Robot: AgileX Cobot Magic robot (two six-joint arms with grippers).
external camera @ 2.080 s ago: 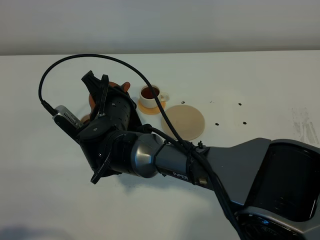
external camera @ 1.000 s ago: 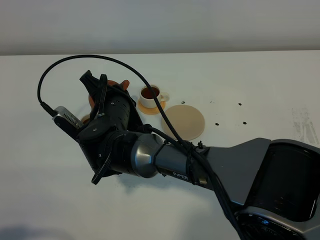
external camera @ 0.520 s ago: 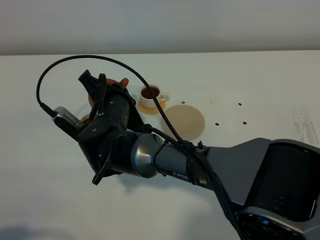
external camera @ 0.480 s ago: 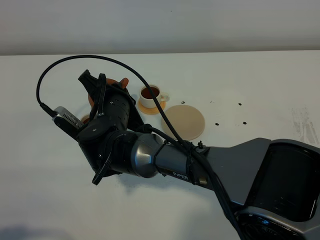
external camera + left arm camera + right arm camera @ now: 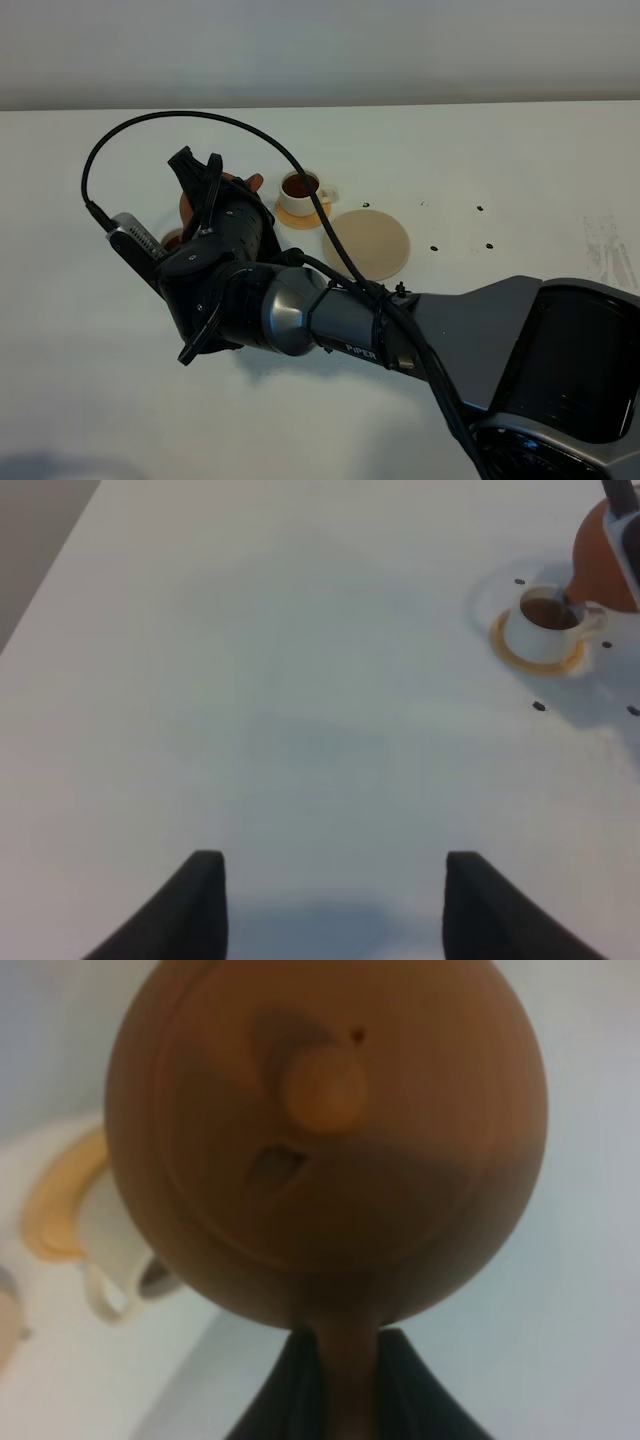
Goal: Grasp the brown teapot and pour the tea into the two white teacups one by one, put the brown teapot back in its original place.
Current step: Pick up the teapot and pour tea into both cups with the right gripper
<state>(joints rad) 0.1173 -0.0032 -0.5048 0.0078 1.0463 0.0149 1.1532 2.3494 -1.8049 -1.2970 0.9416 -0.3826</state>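
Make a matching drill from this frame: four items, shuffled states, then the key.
Items
1. brown teapot
2. beige disc
3. left pincer
4. teacup by the disc

States
A. open, hovering over bare table
B. full of dark tea, sitting on an orange coaster
C. gripped by its handle in the right pincer, spout tipped over the other teacup
D. lying flat with nothing on it

Pairs: 1-C, 2-D, 3-A, 4-B
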